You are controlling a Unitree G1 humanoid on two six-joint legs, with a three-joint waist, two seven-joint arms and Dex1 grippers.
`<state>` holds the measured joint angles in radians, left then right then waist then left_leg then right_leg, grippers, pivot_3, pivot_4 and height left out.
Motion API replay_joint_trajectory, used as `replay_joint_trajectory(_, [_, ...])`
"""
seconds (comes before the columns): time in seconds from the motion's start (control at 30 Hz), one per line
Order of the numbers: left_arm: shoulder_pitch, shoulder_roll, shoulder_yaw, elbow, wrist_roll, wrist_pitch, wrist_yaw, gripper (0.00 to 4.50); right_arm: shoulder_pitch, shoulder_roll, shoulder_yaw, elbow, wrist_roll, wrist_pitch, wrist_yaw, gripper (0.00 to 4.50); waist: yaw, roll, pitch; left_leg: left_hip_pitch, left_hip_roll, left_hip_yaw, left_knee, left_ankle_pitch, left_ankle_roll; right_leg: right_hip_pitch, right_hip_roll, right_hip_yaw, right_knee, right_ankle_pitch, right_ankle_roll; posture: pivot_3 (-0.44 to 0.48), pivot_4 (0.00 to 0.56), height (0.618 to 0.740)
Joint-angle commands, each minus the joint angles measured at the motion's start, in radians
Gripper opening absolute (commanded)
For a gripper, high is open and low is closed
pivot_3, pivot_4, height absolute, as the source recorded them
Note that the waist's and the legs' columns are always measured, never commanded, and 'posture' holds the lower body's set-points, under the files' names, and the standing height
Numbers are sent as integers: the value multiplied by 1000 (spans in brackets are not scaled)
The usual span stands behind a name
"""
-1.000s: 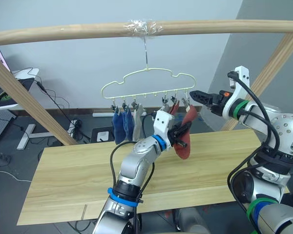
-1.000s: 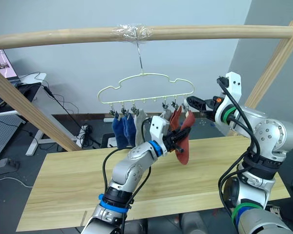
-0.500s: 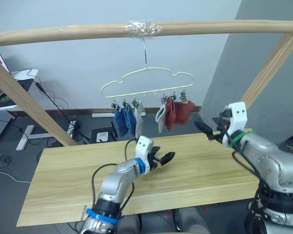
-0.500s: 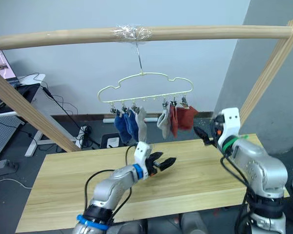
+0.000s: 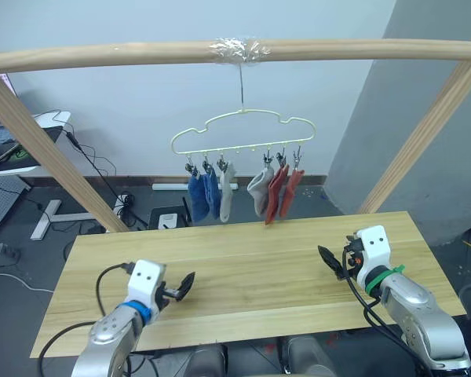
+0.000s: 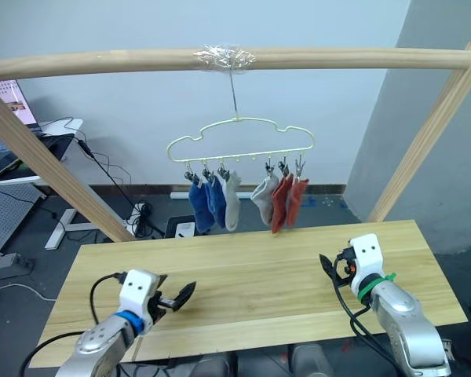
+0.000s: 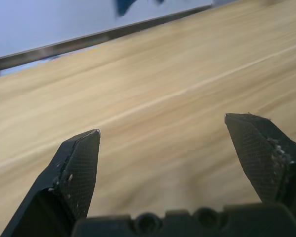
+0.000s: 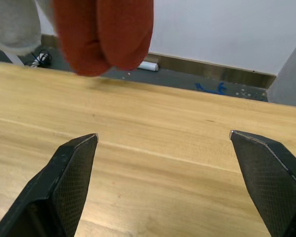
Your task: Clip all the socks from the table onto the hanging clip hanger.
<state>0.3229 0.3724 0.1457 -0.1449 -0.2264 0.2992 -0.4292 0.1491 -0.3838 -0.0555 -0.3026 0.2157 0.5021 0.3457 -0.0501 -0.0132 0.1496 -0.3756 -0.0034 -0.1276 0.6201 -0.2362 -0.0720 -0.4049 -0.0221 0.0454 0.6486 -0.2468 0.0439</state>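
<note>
Left eye view shows six socks hanging from the clip hanger (image 5: 243,129), which hooks onto the wooden pole (image 5: 141,53) above the far edge of the table (image 5: 251,259). Counted from the robot's left: two blue socks (image 5: 202,196), one light grey sock (image 5: 225,196), then a gap, another light grey sock (image 5: 260,191), and two rust-red socks (image 5: 283,194). That makes two of each colour, six in all, each held by its own small clip. No sock lies on the table.

Both arms hang low over the near part of the table, well apart from the hanger. The left tool (image 5: 183,287) has its two black fingers spread, with nothing between them; the left wrist view confirms a wide gap over bare wood. The right tool (image 5: 330,261) is likewise spread and empty in the right wrist view, with the red socks hanging ahead of it.

Judging by this, the clipping step looks finished and the task seems complete. The next move calls for little more than keeping both arms away from the hanger, so the socks are not knocked loose.
</note>
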Motion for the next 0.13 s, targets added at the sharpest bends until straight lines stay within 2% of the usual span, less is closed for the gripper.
replay_joint_trajectory(0.03, [6, 0, 56, 28, 10, -70, 25, 4485, 33, 20, -31, 54, -26, -73, -30, 4500, 10, -2, -3, 0, 0, 0, 0, 0, 0, 0, 0, 0, 0, 0, 0, 25, 81, 740])
replay_joint_trajectory(0.13, [-11, 2, 49, 58, 9, -76, 8, 4485, 34, 39, -48, 79, -28, -86, -52, 4500, 20, -2, -3, -1, 0, 0, 2, 0, 0, 0, 0, 0, 0, 0, 0, 31, 76, 740])
